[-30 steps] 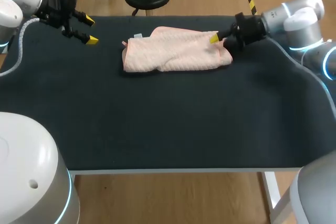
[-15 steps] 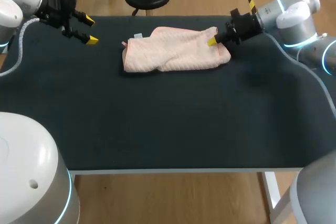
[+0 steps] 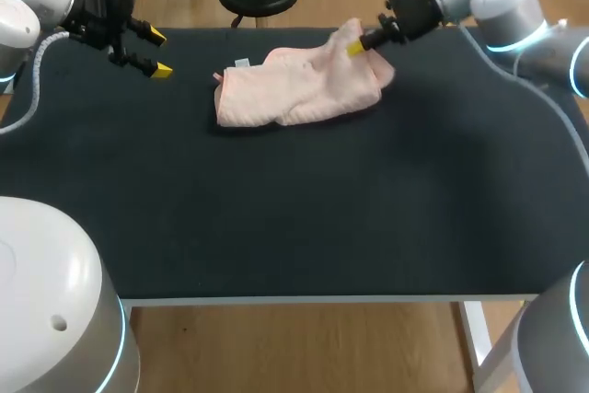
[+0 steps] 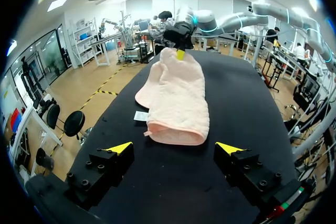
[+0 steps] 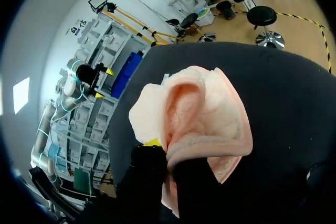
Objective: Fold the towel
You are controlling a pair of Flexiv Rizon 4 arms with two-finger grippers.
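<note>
Looking down from the head view, the towel (image 3: pixel 294 94) lies bunched at the table's (image 3: pixel 276 227) twelve o'clock; the right gripper (image 3: pixel 355 46) pinches its raised two-o'clock corner, and the left gripper (image 3: pixel 152 52) hangs spread at ten o'clock. Left wrist view: fingers apart, towel ahead at twelve o'clock. Right wrist view: fingers clamp the towel's fold.

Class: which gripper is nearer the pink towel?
Right. The right gripper pinches the towel by a raised corner; the left gripper hangs open off its other end, apart from it.
</note>
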